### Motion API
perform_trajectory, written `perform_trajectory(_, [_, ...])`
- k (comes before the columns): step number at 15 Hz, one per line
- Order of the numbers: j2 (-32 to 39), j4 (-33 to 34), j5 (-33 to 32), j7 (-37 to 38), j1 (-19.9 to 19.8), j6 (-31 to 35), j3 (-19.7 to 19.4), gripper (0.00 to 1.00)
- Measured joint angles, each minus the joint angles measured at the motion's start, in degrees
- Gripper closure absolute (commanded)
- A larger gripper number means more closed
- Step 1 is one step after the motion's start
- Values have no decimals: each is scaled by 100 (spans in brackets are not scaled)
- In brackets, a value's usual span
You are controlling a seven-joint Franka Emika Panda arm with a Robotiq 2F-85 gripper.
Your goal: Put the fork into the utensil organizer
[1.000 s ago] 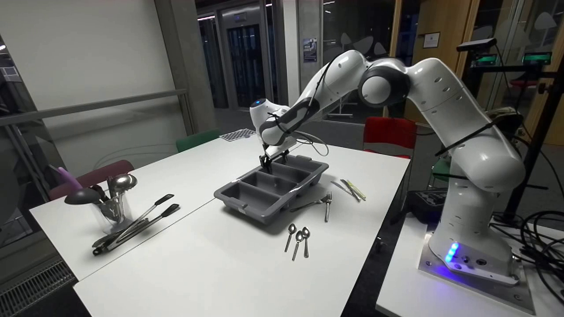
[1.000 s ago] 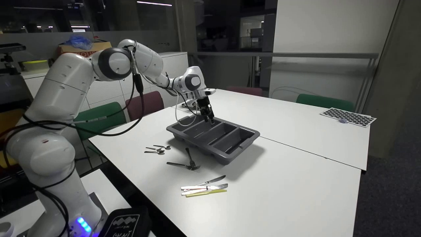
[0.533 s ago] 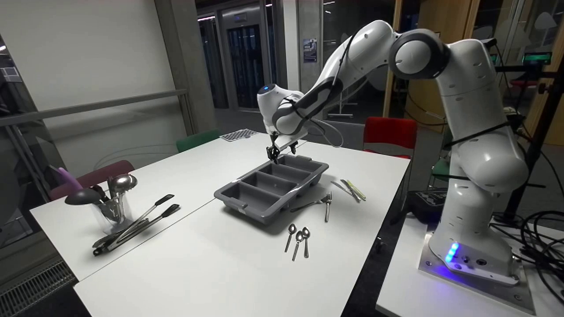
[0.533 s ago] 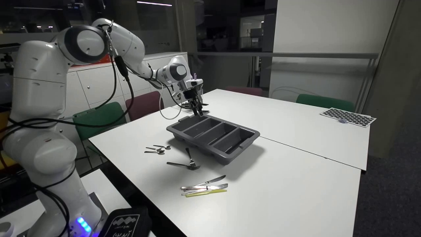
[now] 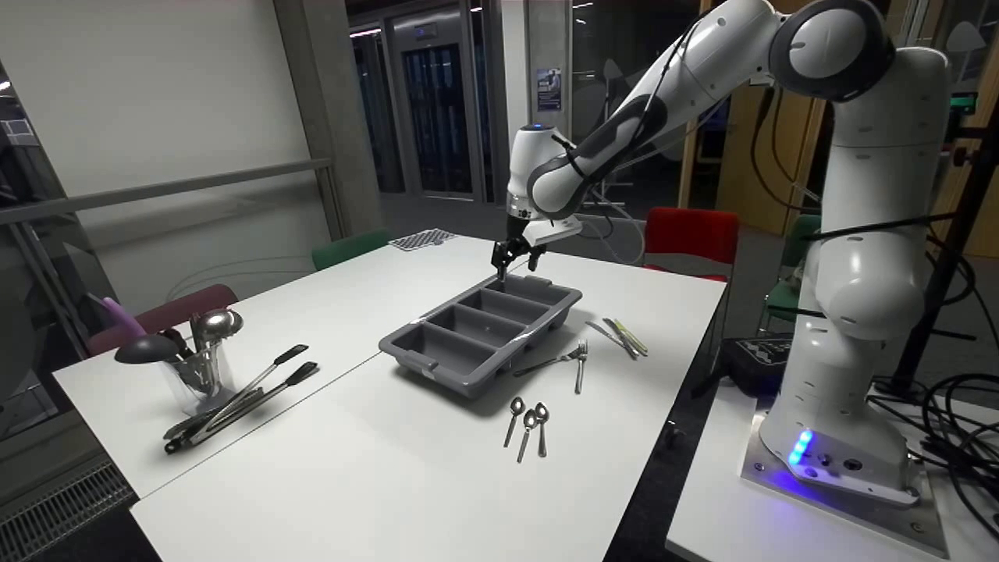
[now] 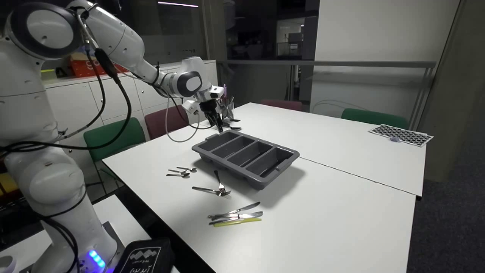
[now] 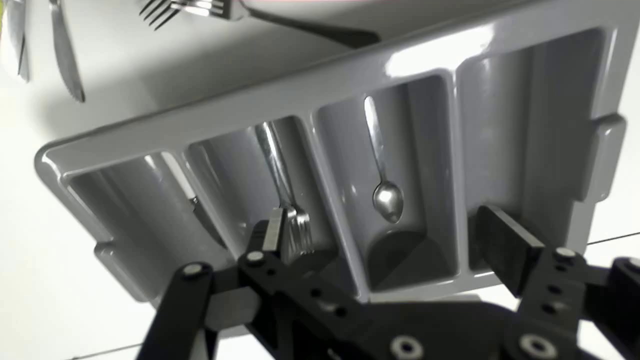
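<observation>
While the pincer [image 7: 391, 227] hangs spread wide near the utensil organizer [image 7: 280, 96], what look like two forks [image 7: 284, 195] lie in the compartment [image 7: 225, 170] between knife [image 7: 192, 199] and spoon [image 7: 387, 196], partly hidden; two more forks [image 5: 581, 364] rest on the desk [image 5: 406, 484].

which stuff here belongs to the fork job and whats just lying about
For the job:
utensil organizer
open fingers
stowed forks
loose forks; which fork is meant is unclear

Just lying about:
stowed knife
stowed spoon
loose knives
loose spoons
tongs
clear utensil holder
</observation>
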Motion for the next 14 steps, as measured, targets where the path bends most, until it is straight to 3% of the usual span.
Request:
perform_trajectory(3, [-273,-410,1473,-1346,-191,-182,145,0])
perform_trajectory(6, [-294,-394,2590,-2485,-314,-986,164,0])
perform_trajectory(8, [-284,-360,2797,-2740,-405,-1303,154,0])
perform_trajectory(14, [-283,-359,2822,-2763,-436,-1318,169,0])
